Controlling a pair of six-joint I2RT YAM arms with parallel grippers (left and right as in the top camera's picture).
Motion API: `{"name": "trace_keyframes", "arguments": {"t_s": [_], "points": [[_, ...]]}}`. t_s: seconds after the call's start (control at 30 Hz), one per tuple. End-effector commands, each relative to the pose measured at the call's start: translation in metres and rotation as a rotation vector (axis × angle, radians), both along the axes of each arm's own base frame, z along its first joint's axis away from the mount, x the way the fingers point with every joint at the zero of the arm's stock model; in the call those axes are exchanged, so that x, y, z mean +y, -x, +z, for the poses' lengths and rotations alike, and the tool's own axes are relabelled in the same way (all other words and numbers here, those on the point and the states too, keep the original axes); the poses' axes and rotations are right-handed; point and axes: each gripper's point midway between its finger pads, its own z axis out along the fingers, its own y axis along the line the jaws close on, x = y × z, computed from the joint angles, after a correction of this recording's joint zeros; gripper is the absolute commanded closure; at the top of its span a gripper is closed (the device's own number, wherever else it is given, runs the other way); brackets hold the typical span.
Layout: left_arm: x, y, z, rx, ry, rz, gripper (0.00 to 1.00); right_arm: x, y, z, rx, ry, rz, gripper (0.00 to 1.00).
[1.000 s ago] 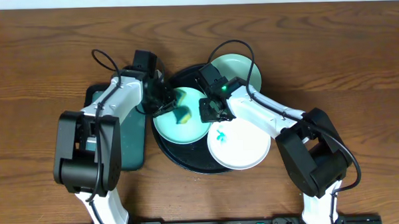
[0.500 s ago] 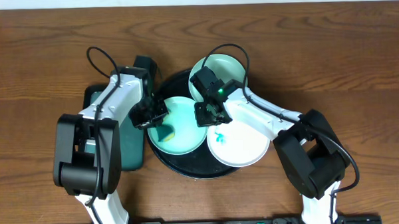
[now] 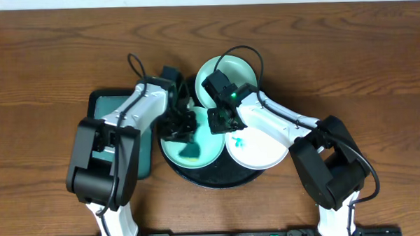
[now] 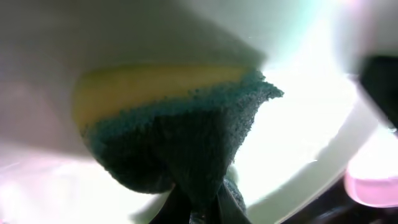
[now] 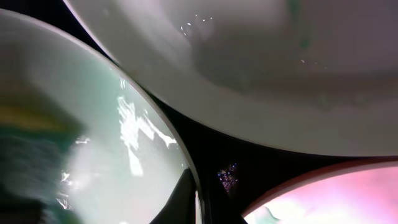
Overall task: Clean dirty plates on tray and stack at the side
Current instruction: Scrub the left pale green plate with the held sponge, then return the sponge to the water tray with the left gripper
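The black tray [image 3: 212,175] holds three plates. My left gripper [image 3: 183,123] is shut on a yellow and teal sponge [image 4: 180,137] and presses it on the front mint green plate [image 3: 191,151]. My right gripper [image 3: 221,120] is shut on that plate's right rim [image 5: 189,171], one finger on each side. The white plate [image 3: 257,150] lies to the right with a teal smear [image 3: 237,140]; it also shows in the right wrist view [image 5: 323,199]. The second mint green plate [image 3: 229,74] lies at the back, partly over the tray's rim.
A small rectangular dark teal tray [image 3: 120,146] with rounded corners lies left of the black tray, under my left arm. Both arms cross over the black tray's middle. Brown wooden table [image 3: 376,70] surrounds everything.
My left gripper has moved the sponge toward me across the front mint plate. My right gripper has stayed on the plate's rim, hardly moving.
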Motion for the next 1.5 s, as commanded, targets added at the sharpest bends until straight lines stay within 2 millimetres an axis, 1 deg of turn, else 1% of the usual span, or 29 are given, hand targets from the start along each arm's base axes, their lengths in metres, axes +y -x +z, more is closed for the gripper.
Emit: {"name": "trace_keyframes", "arguments": {"t_s": [0.0,0.1,0.23,0.3,0.37,0.43,0.53,0.57,0.6,0.67,0.8,0.87,0.9,0.97,1.07,1.3,1.47], "points": [[-0.049,0.023,-0.007,0.094,0.220,-0.051,0.93,-0.010,0.009,-0.016,0.033,0.047,-0.015,0.99],[-0.056,0.012,-0.007,0.060,0.243,-0.021,0.93,-0.011,0.010,-0.016,0.035,0.048,-0.015,0.99],[-0.059,-0.002,-0.008,0.023,0.239,0.021,0.93,-0.011,0.010,-0.016,0.036,0.049,-0.015,0.99],[-0.055,-0.013,-0.013,-0.011,0.201,0.060,0.93,-0.011,0.010,-0.016,0.038,0.050,-0.015,0.99],[-0.048,-0.026,-0.019,-0.048,0.142,0.112,0.93,-0.012,0.011,-0.017,0.041,0.053,-0.015,0.99],[-0.036,-0.039,-0.026,-0.081,0.072,0.181,0.93,-0.013,0.013,-0.017,0.048,0.057,-0.021,0.99],[-0.010,-0.056,-0.034,-0.130,-0.054,0.279,0.93,-0.014,0.014,-0.017,0.052,0.060,-0.022,0.99],[0.002,-0.061,-0.037,-0.152,-0.107,0.302,0.93,-0.014,0.014,-0.017,0.053,0.060,-0.022,0.99],[0.008,-0.063,-0.039,-0.163,-0.131,0.309,0.93,-0.014,0.014,-0.017,0.053,0.060,-0.022,0.99],[0.025,-0.067,-0.042,-0.188,-0.208,0.327,0.93,-0.014,0.014,-0.017,0.054,0.061,-0.022,0.99],[0.058,-0.069,-0.044,-0.225,-0.364,0.346,0.93,-0.014,0.014,-0.017,0.053,0.061,-0.022,0.99],[0.075,-0.071,-0.041,-0.259,-0.453,0.349,0.93,-0.014,0.014,-0.017,0.053,0.061,-0.022,0.99],[0.086,-0.074,-0.039,-0.287,-0.517,0.351,0.93,-0.014,0.014,-0.017,0.054,0.061,-0.022,0.99],[0.103,-0.078,-0.031,-0.335,-0.608,0.352,0.93,-0.014,0.014,-0.017,0.053,0.061,-0.022,0.99],[0.117,-0.082,-0.019,-0.385,-0.684,0.343,0.93,-0.014,0.014,-0.017,0.053,0.060,-0.022,0.99],[0.126,-0.079,-0.005,-0.403,-0.727,0.345,0.93,-0.014,0.013,-0.017,0.051,0.059,-0.022,0.99],[0.130,-0.073,0.013,-0.410,-0.740,0.358,0.93,-0.014,0.013,-0.017,0.051,0.058,-0.027,0.99]]}}
